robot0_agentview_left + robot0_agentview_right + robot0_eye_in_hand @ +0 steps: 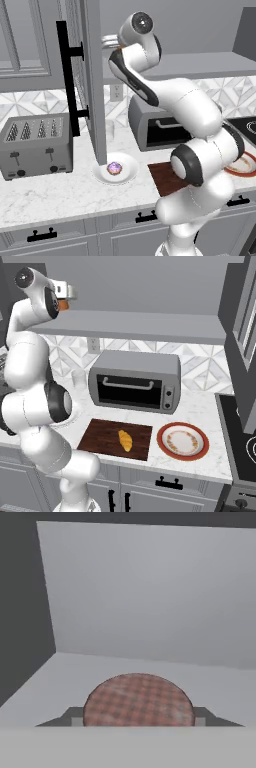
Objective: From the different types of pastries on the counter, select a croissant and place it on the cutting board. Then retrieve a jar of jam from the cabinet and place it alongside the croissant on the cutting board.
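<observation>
Golden croissant point(125, 440) lies on the dark cutting board point(100, 437); checked-lid jam jar point(138, 701) is held in the gripper above the cabinet shelf point(80, 677).

Open cabinet door point(89, 75) flanks the shelf point(135, 323).

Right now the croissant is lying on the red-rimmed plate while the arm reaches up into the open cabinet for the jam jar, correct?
Not quite. In the right base view the croissant lies on the dark wooden cutting board; the red-rimmed plate sits beside it to the right. The rest holds: the arm is up in the open cabinet, and the hand view shows the jam jar between the fingers.
</observation>
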### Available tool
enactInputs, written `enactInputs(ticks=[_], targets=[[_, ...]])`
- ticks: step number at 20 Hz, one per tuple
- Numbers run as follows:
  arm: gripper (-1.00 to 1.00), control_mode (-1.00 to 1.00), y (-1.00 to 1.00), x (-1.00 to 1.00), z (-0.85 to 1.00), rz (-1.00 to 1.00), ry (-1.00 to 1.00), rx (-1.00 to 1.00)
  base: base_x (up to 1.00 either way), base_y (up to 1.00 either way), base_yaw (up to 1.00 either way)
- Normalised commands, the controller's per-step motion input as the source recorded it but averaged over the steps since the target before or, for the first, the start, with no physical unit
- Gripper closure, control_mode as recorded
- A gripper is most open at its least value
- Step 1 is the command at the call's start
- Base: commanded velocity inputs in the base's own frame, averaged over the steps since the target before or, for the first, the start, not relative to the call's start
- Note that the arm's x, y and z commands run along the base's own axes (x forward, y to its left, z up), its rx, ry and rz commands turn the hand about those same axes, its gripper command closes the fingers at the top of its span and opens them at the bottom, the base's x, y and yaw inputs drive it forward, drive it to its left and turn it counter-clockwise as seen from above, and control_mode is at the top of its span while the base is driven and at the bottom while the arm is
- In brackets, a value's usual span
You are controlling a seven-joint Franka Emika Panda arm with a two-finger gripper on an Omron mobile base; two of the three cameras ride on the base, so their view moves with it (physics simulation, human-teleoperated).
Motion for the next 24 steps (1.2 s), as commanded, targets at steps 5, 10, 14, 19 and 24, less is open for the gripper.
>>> enactInputs(ticks=[5,10,14,19,24], targets=[[1.00,-1.00,-0.08,-0.80,0.20,-0.09,-0.27,0.00,0.00,0.00,0.00],[1.00,-1.00,-0.37,-0.87,0.02,-0.23,-0.30,0.00,0.00,0.00,0.00],[1.00,-1.00,-0.40,-0.91,0.00,-0.24,-0.28,0.00,0.00,0.00,0.00],[1.00,-1.00,-0.56,-1.00,-0.17,-0.39,-0.07,-0.01,0.00,0.00,0.00],[1.00,-1.00,-0.48,-0.75,-0.51,-0.49,0.08,0.01,0.00,0.00,0.00]])
